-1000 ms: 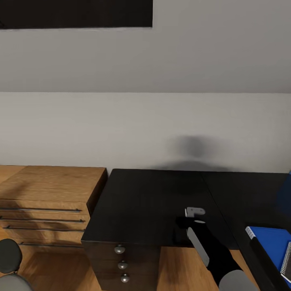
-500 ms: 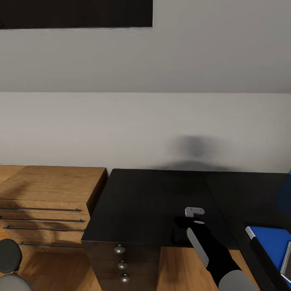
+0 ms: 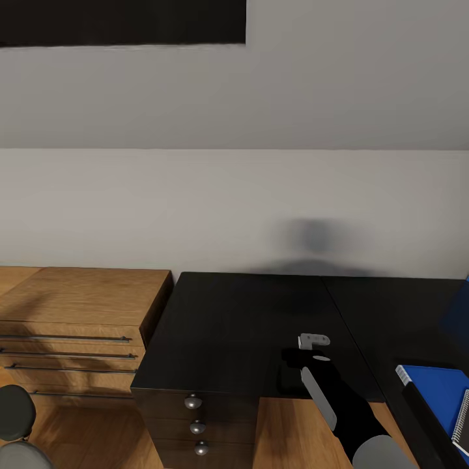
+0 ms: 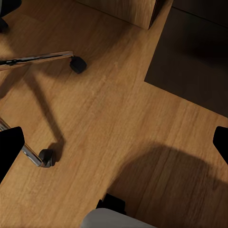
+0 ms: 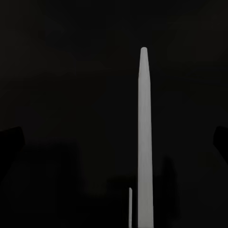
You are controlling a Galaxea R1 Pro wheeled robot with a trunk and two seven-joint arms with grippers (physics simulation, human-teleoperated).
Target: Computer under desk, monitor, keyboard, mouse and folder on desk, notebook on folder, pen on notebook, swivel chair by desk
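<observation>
A glossy black desk [image 3: 247,326] is seen from above, its drawer unit [image 3: 195,423] at 7 o'clock. A light wooden dresser [image 3: 71,319] stands just beside it at 9 o'clock. The right gripper [image 3: 314,341] hangs over the desktop near its front edge; its fingers are spread wide, with the pale pen [image 5: 145,142] lying between them, and no grip can be confirmed. A blue folder [image 3: 436,391] and spiral notebook [image 3: 462,417] lie at 4 o'clock. The left gripper [image 4: 114,142] is held open above wooden floor [image 4: 118,109], near the swivel chair's castors [image 4: 77,63].
</observation>
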